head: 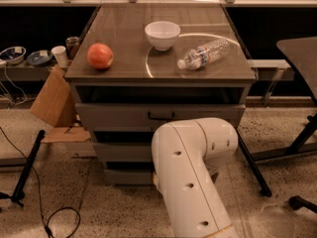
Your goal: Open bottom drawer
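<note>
The grey cabinet (163, 86) has three drawers. The bottom drawer (126, 175) shows only as the left part of its flat grey front, low near the floor; its handle is hidden. My white arm (190, 172) rises in front of the cabinet and covers the centre and right of the middle drawer (121, 151) and the bottom drawer. My gripper is hidden behind the arm, somewhere in front of the lower drawers. The top drawer (114, 117) shows its dark bar handle (161, 116).
On the cabinet top lie a red apple (100, 56), a white bowl (162, 34) and a plastic water bottle (204, 53) on its side. A cardboard piece (52, 103) leans at the left. A black stand leg (27, 167) and a dark table leg (253, 166) flank the cabinet.
</note>
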Controlling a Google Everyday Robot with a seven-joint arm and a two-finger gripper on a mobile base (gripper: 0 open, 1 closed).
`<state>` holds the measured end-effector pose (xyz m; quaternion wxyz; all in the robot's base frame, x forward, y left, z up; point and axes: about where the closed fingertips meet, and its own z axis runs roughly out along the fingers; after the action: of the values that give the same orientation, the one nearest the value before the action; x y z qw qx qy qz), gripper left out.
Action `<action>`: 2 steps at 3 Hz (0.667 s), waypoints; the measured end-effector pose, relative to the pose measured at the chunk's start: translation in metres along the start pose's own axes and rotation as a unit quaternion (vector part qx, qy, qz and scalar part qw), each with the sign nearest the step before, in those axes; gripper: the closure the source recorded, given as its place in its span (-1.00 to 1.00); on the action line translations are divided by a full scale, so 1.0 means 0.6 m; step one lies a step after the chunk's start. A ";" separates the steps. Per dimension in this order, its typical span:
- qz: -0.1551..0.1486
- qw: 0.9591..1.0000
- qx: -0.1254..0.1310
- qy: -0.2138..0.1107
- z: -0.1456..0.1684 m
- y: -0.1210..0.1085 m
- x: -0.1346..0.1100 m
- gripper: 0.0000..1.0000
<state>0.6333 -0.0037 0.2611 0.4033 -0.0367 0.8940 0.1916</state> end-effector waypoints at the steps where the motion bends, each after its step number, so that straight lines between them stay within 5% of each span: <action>1: 0.013 1.000 -0.010 -0.008 0.020 0.004 -0.011 1.00; 2: 0.015 1.000 -0.009 -0.009 0.025 0.005 -0.011 1.00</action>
<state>0.6478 0.0039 0.2578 0.4080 -0.0257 0.8891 0.2060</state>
